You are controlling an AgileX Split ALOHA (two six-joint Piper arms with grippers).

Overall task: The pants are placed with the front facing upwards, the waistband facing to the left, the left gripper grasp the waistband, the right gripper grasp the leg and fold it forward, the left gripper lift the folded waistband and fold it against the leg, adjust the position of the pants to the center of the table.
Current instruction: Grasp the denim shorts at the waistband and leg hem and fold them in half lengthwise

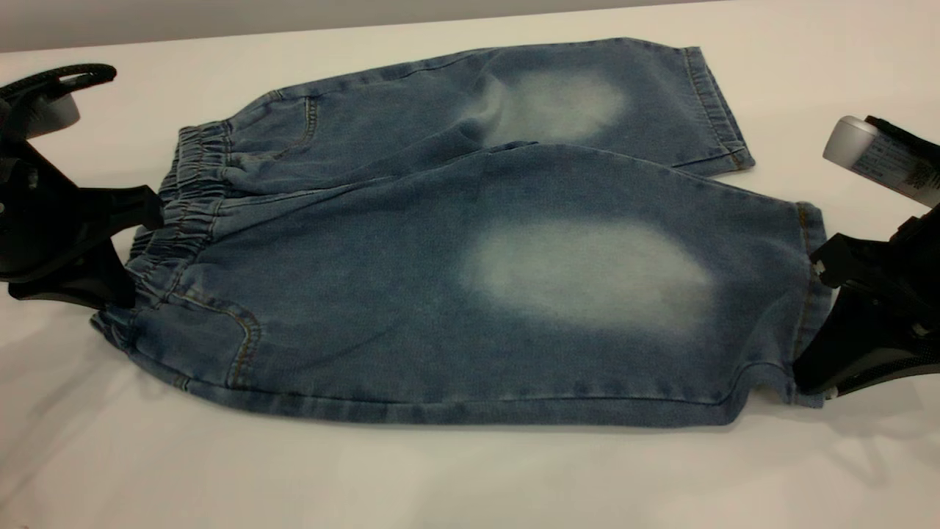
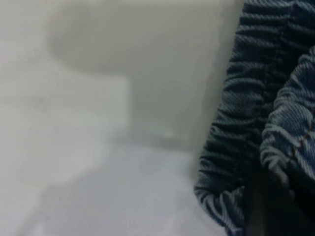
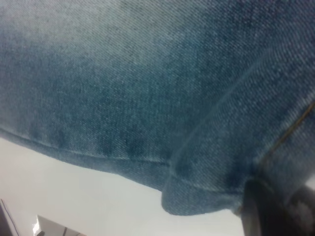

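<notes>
On the table [image 1: 470,477], the pants [image 1: 411,294] were laid front up, waistband [image 1: 180,213] leftward. The left gripper [image 1: 136,253] was clamped on the waistband; the right gripper [image 1: 811,323] was clenched on the near leg's hem. For a clean fold, both ends should be lifted together and carried evenly.

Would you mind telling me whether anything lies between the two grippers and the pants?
Nothing visible does. The left gripper is already at the waistband, and the right gripper is at the near leg's hem of the pants.
</notes>
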